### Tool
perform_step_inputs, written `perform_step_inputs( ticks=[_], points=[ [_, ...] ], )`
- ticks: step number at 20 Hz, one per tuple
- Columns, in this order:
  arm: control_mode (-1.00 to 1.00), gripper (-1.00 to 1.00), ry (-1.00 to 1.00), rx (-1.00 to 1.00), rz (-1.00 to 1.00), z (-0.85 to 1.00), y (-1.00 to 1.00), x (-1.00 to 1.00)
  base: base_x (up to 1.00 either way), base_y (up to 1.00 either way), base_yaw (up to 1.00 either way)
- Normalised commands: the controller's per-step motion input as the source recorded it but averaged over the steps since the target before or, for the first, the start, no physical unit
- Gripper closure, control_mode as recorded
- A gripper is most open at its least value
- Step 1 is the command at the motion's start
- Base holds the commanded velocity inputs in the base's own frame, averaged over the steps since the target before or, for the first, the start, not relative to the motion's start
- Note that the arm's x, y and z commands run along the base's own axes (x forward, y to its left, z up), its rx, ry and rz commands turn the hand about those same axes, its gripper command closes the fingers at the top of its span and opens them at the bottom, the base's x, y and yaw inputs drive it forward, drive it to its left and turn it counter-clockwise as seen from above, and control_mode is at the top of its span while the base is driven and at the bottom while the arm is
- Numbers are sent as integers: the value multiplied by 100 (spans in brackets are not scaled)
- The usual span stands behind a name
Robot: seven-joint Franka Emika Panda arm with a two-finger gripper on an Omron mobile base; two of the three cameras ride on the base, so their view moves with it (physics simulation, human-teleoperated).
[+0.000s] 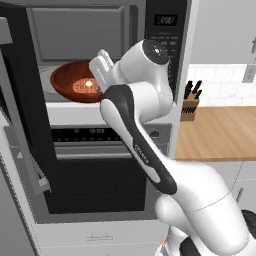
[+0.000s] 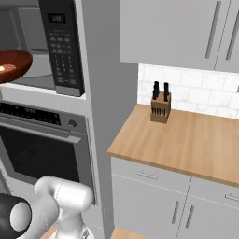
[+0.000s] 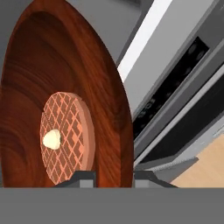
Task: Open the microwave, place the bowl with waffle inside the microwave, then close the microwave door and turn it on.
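The microwave (image 1: 167, 40) stands open, its grey cavity exposed, and the microwave door (image 1: 25, 100) is swung out to the left. The bowl with waffle (image 1: 70, 80) is a reddish-brown glossy bowl at the mouth of the cavity, over the turntable; a round waffle (image 1: 86, 86) with a pale dab lies in it. My gripper (image 1: 98, 75) reaches in from the right and is shut on the bowl's right rim. In the hand view the bowl (image 3: 65, 78) is close up, its rim between my gripper (image 3: 114, 177) fingers. The bowl (image 2: 11, 65) also shows beside the microwave's keypad (image 2: 63, 46).
A wall oven (image 1: 100, 165) with a horizontal handle sits directly below the microwave. To the right runs a wooden counter (image 2: 186, 140) with a knife block (image 2: 160, 106) against the tiled wall, and upper cabinets (image 2: 168, 32) hang above it.
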Motion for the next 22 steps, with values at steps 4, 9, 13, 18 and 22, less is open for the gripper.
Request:
perform_step_inputs(
  ticks=[4, 9, 13, 18, 22],
  points=[
    [-100, 100, 2, -14, -6, 2, 0, 57, 0, 0, 0],
    [-100, 100, -4, -3, -21, 0, 4, 49, 0, 0, 0],
    [-100, 100, 0, 0, -14, -1, 2, 53, 0, 0, 0],
    [-100, 100, 2, 0, -2, -18, 7, 57, 0, 0, 0],
    [-100, 100, 2, 1, 0, -27, 0, 44, 0, 0, 0]
  ],
)
